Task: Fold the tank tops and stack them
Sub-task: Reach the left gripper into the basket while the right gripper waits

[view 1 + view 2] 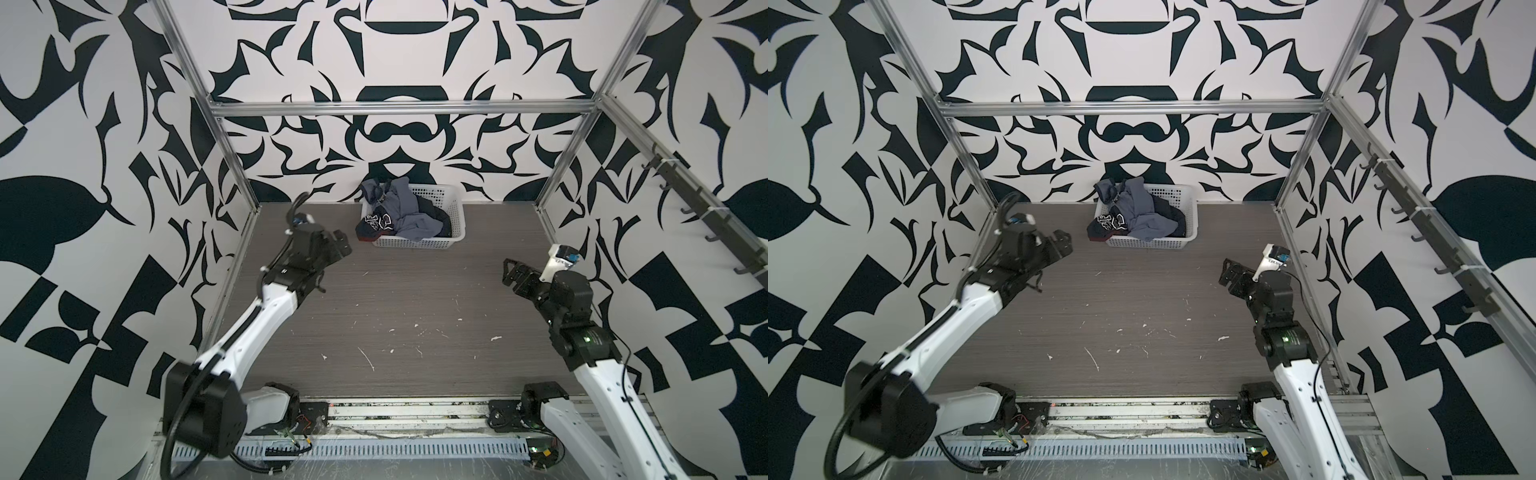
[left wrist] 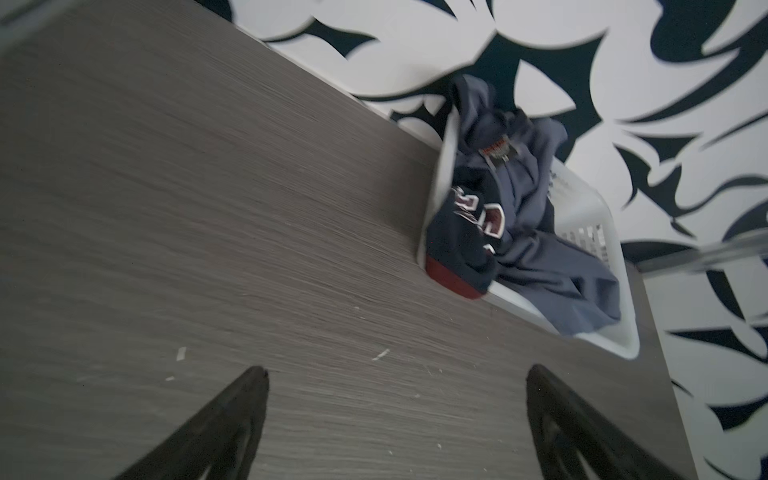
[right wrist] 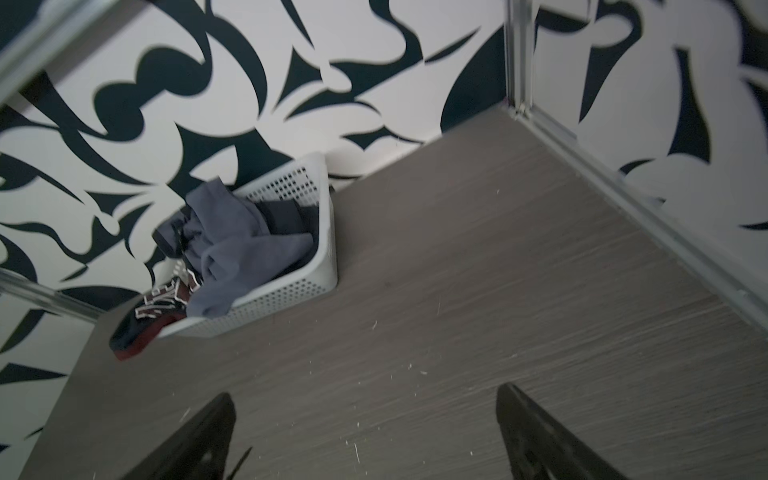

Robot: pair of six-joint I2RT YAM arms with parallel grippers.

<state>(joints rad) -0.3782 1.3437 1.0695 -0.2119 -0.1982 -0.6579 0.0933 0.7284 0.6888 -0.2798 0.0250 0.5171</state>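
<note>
Both tank tops lie crumpled in a white perforated basket [image 1: 440, 193] [image 1: 1177, 193] at the back of the table. The slate grey-blue tank top [image 1: 409, 208] [image 2: 540, 257] [image 3: 237, 241] fills most of it. The dark navy tank top [image 1: 372, 226] [image 2: 461, 245] [image 3: 153, 316], with red trim and white-edged lettering, hangs over the basket's front left corner. My left gripper [image 1: 343, 245] [image 2: 397, 370] hovers open just left of the basket, empty. My right gripper [image 1: 509, 270] [image 3: 365, 390] hovers open and empty to the basket's right, farther off.
The grey wood-grain table [image 1: 395, 311] carries small white flecks. Aluminium frame posts stand at the back corners. A rail of dark hooks [image 1: 706, 216] runs along the right wall. A slotted cable duct [image 1: 374, 451] lines the front edge between the arm bases.
</note>
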